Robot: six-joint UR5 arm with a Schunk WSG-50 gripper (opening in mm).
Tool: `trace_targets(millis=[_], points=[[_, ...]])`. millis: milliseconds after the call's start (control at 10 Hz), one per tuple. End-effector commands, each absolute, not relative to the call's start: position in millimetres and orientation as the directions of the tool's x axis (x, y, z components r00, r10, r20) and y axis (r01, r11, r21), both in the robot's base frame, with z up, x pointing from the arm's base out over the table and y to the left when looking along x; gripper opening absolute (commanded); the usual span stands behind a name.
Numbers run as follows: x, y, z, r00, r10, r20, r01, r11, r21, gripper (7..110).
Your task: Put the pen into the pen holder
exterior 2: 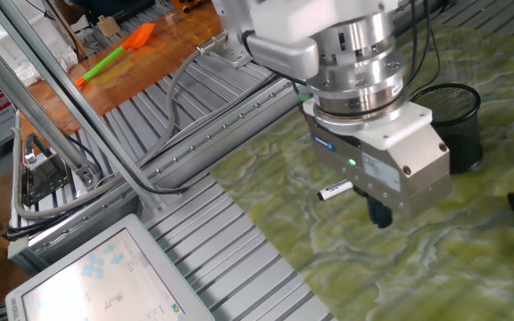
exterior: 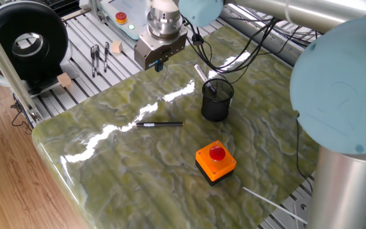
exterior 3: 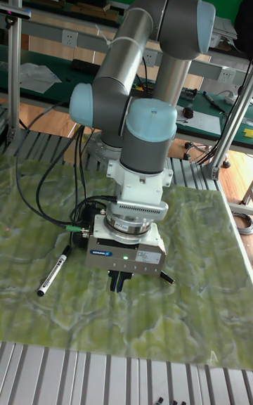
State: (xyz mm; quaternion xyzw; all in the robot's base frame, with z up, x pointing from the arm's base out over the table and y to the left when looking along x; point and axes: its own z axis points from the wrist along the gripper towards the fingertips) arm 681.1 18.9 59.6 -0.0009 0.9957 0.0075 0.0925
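The pen (exterior 3: 53,273) is slim and white with a dark end. It lies flat on the green marble table, seen again in the other fixed view (exterior 2: 337,188) and beside the cup (exterior: 199,71). The pen holder (exterior: 216,100), a black mesh cup (exterior 2: 458,116), stands upright just past the pen; the arm hides it in the tall view. My gripper (exterior: 159,65) hangs above the table, off to one side of the pen and apart from it. Its dark fingers (exterior 2: 380,217) are shut together with nothing between them, as the tall view also shows (exterior 3: 119,282).
A black pen with a silvery middle (exterior: 159,124) lies mid-table. An orange button box (exterior: 216,161) sits nearer the front edge. Black cables (exterior: 253,44) trail behind the cup. Hand tools (exterior: 100,56) and a black spool (exterior: 24,41) sit off the table's left.
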Motion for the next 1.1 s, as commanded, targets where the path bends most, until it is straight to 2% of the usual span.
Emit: trace_targets(millis=[0,200,300,500,800,1000], points=[[698,20,65,-0.968,-0.002,-0.25,-0.009,1.0,0.027,7],[703,18,59,-0.973,0.024,-0.229,0.017,0.999,0.034,7],[726,18,43,-0.974,0.062,-0.216,0.05,0.997,0.063,7],[739,3,20,-0.969,0.114,-0.218,0.1,0.992,0.071,7],[714,-36,36,-0.977,0.054,-0.206,0.045,0.998,0.048,7],[684,-62,57,-0.982,0.039,-0.183,0.031,0.999,0.045,7]])
